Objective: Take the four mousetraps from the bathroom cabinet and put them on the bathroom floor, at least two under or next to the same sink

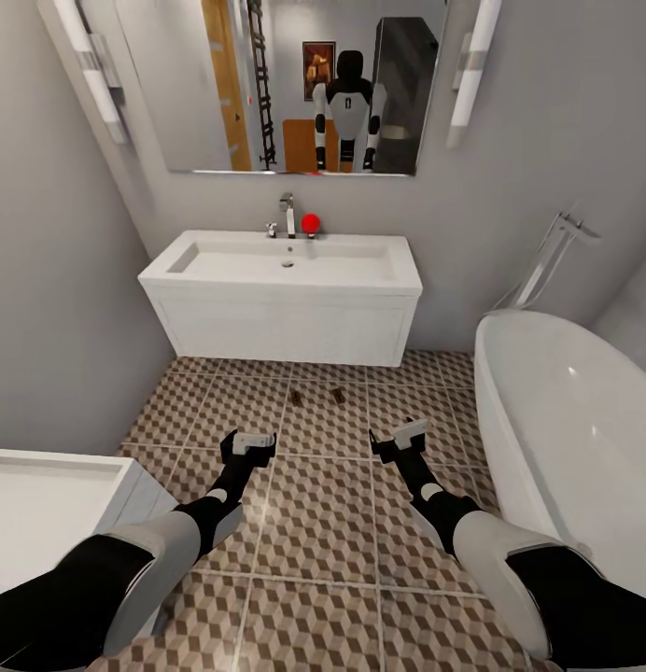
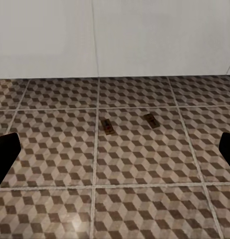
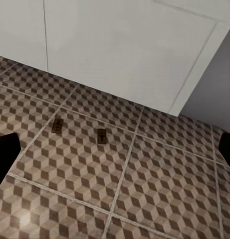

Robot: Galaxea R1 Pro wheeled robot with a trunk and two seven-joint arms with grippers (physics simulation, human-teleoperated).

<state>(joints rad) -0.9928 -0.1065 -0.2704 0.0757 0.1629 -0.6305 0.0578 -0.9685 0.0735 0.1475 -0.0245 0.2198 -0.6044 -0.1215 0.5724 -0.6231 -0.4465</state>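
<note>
Two mousetraps (image 1: 296, 398) (image 1: 339, 396), small tan boards, lie side by side on the cube-pattern bathroom floor (image 1: 323, 523), just in front of the white wall-hung bathroom sink (image 1: 281, 280). My left gripper (image 1: 256, 437) hovers above the floor, nearer to me than the traps, and is open and empty. Level with it, my right gripper (image 1: 407, 431) is open too. The left wrist view shows both mousetraps (image 2: 108, 126) (image 2: 151, 120) between the spread fingertips (image 2: 5, 154). In the right wrist view the same mousetraps (image 3: 57, 125) (image 3: 101, 135) lie below the sink front (image 3: 119, 45).
A white bathtub (image 1: 566, 420) runs along the right side. A small square white unit (image 1: 43, 504) stands at the lower left beside my left arm. A mirror (image 1: 295, 84) above the sink reflects the robot. Grey walls close in the left and back.
</note>
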